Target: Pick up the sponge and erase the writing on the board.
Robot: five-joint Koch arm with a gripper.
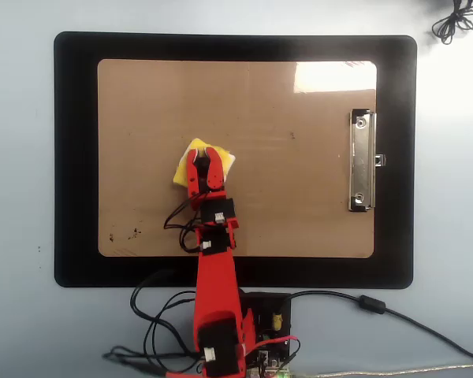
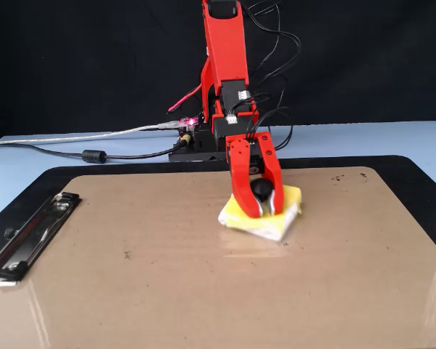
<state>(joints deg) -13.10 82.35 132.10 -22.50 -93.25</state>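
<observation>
The yellow sponge (image 1: 181, 172) (image 2: 238, 215) lies flat on the tan board (image 1: 284, 189) (image 2: 167, 276), left of centre in the overhead view. My red gripper (image 1: 202, 153) (image 2: 264, 211) reaches down onto it from the arm's base. Its jaws are closed around the black knob (image 2: 260, 189) on the sponge's top. I see no writing on the visible board surface; any under the sponge and arm is hidden.
The silver clip (image 1: 363, 161) (image 2: 29, 236) sits on the board's short edge. A black mat (image 1: 75, 157) (image 2: 421, 182) lies under the board. Tiny dark specks (image 1: 124, 234) mark one corner. The arm's base and cables (image 1: 260, 315) (image 2: 196, 138) stand at the mat's edge.
</observation>
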